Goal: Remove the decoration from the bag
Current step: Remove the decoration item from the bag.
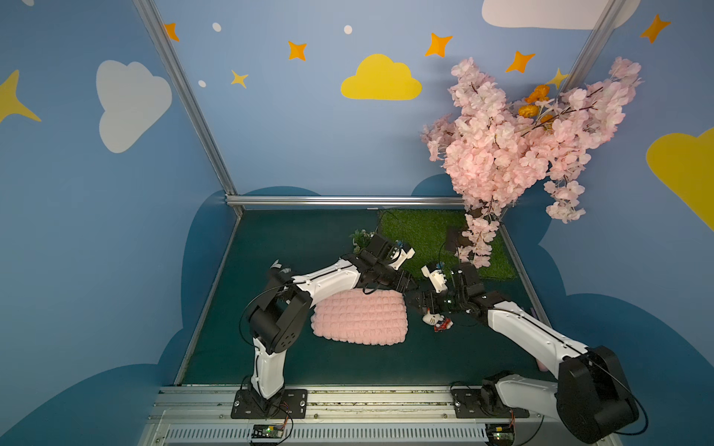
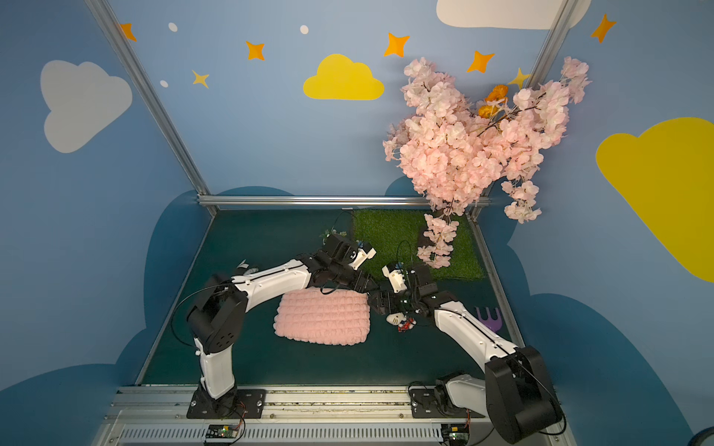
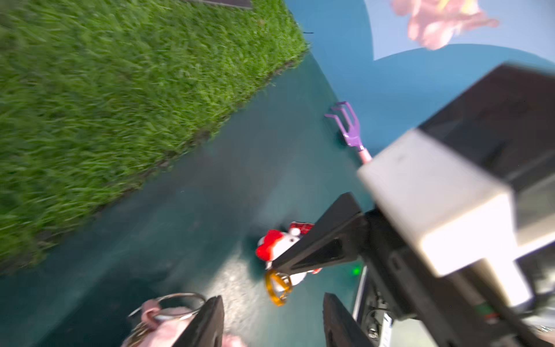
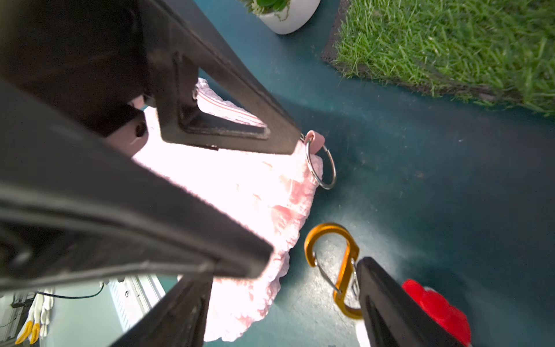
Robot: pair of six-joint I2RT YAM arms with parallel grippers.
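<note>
Right gripper [image 4: 282, 270] close in, jaws apart, nothing clamped; orange carabiner [image 4: 348, 270] just beside one finger. Left gripper [image 3: 271, 297] jaws apart over the bag [image 1: 359, 316] corner. Decoration [image 1: 434, 320] lies on the table [image 1: 309, 251] just right of the bag, carabiner clear of the ring [image 4: 333, 171].

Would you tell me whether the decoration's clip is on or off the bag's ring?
Off: the orange clip is apart from the silver ring on the bag, mat between them.
</note>
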